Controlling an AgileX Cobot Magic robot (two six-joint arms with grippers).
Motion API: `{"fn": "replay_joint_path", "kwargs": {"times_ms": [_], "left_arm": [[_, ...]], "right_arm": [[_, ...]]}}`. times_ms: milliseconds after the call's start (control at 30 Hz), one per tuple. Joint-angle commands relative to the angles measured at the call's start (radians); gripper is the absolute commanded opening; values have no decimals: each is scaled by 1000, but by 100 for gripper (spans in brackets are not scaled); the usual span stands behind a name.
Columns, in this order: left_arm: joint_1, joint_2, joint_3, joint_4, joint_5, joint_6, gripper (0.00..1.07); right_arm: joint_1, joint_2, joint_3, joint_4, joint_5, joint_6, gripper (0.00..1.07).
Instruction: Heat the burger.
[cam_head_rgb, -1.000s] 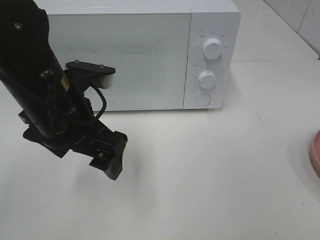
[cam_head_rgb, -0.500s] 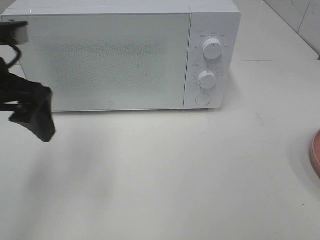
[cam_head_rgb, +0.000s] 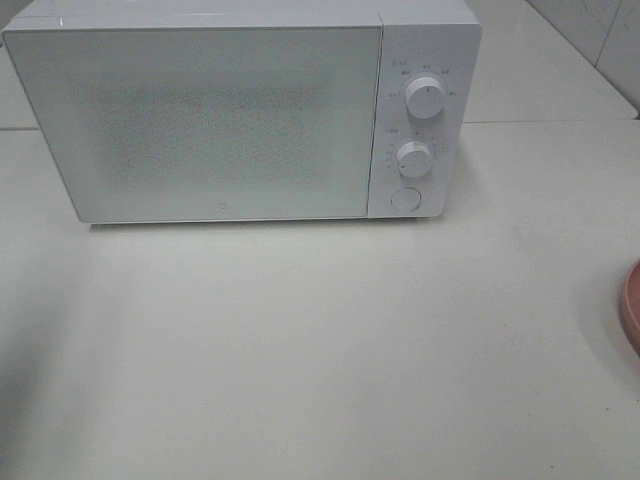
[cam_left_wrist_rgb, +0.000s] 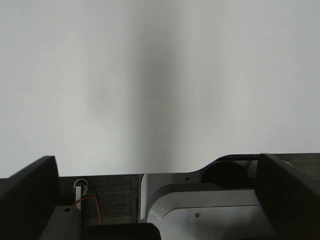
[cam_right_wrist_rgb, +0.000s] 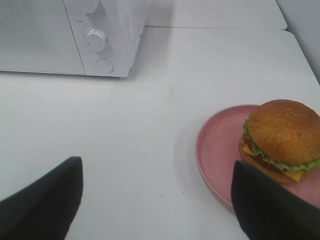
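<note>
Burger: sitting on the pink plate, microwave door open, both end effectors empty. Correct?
Not quite. The microwave door is shut, flush with the front in the exterior high view. The rest holds: the burger sits on the pink plate, both end effectors empty.

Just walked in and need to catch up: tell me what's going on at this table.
Nothing is being handled right now. The burger sits on the pink plate at the table's right side, and the white microwave has its door shut. The right gripper hangs with jaws open short of the plate, holding nothing. The left gripper is open too, facing bare table away from the microwave. No heating step shows as started.
</note>
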Motion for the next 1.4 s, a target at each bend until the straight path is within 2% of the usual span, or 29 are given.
{"fn": "replay_joint_path", "kwargs": {"times_ms": [33, 67, 200, 233, 400, 533, 667, 733, 967, 1033, 1100, 1133, 1400], "left_arm": [[36, -70, 53, -3, 13, 15, 98], [41, -127, 88, 2, -8, 19, 98], [41, -224, 132, 5, -8, 45, 98], [41, -285, 162, 15, -8, 69, 98], [41, -403, 213, 24, -17, 84, 98], [41, -523, 301, 24, -58, 88, 98], [41, -609, 308, 24, -121, 89, 98], [41, -697, 342, 20, -169, 88, 98], [41, -872, 342, 19, -168, 86, 98], [41, -975, 342, -3, -169, 83, 98], [41, -998, 342, -13, -169, 79, 98], [41, -1052, 343, -46, -175, 63, 98], [41, -1093, 342, -69, -183, 61, 98]], "right_arm": [[-7, -24, 0, 3, -5, 0, 76], [-7, -24, 0, 3, -5, 0, 76], [-7, -24, 0, 3, -5, 0, 76], [-7, -24, 0, 3, -5, 0, 76], [-7, -24, 0, 3, -5, 0, 76], [-7, -24, 0, 3, -5, 0, 76], [-7, -24, 0, 3, -5, 0, 76], [-7, -24, 0, 3, -5, 0, 76], [-7, -24, 0, 3, -5, 0, 76], [-7, -24, 0, 3, -5, 1, 76], [-7, -24, 0, 3, -5, 2, 76], [-7, -24, 0, -1, -5, 7, 76], [-7, -14, 0, 0, -5, 5, 76]]}}
